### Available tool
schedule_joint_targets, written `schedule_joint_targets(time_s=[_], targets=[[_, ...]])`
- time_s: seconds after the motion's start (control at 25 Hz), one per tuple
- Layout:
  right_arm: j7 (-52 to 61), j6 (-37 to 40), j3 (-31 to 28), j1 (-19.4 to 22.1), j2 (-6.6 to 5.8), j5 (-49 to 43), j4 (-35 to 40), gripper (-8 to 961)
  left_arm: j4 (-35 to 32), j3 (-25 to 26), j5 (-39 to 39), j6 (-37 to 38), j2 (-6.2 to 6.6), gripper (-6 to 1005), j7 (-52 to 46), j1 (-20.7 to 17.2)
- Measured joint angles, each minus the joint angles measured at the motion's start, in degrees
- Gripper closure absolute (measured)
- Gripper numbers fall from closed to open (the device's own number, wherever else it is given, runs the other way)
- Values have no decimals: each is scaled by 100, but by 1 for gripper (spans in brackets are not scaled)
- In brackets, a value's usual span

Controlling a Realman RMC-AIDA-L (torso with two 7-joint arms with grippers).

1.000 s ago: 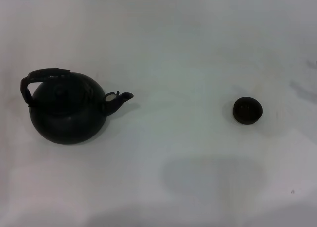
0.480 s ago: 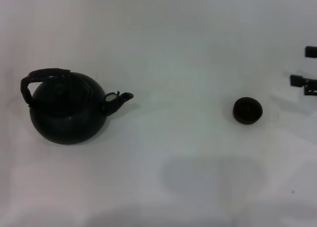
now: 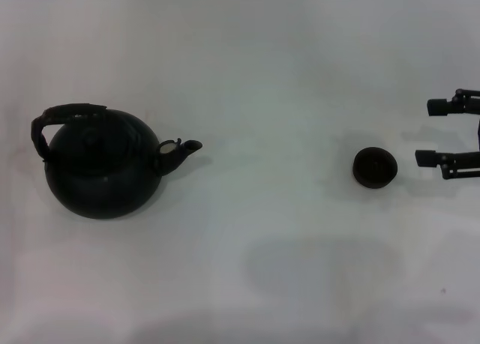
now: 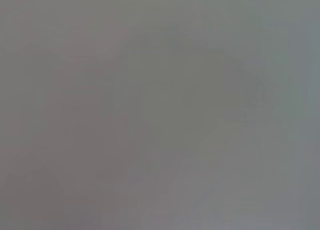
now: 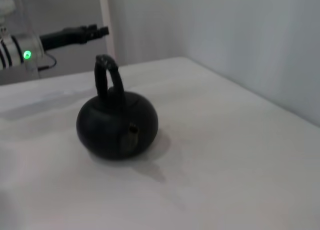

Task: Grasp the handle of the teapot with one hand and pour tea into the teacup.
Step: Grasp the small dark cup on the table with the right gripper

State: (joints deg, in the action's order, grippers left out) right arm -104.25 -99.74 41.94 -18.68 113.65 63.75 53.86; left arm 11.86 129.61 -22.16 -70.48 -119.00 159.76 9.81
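Right gripper [image 3: 425, 132], fingers spread, beside one teacup [image 3: 374, 167]; one teapot [image 3: 103, 168].

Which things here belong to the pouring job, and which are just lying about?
Belonging to the job:
- teapot, on the robot's left
- handle arching over the teapot
- teacup, on the robot's right
- right gripper, open, just beyond the teacup

Just lying about:
- nothing loose; only the table and the other arm, seen in the right wrist view.

Black right gripper [image 3: 431, 132], slender jaws
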Motion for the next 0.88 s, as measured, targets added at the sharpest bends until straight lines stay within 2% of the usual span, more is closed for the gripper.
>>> schedule_joint_targets(time_s=[0.24,0.48,0.88], targets=[[-257,234,88,115,121,-241,182,87,14,-6,-8,-10,0,269,-20,17],[-348,630,465,122,128,-358,385,88,-10,-15,-8,-29,-6,269,-32,42],[-358,1601,1478,119,131,-484,406,89,-26,-15,-8,-46,-18,268,-33,2]])
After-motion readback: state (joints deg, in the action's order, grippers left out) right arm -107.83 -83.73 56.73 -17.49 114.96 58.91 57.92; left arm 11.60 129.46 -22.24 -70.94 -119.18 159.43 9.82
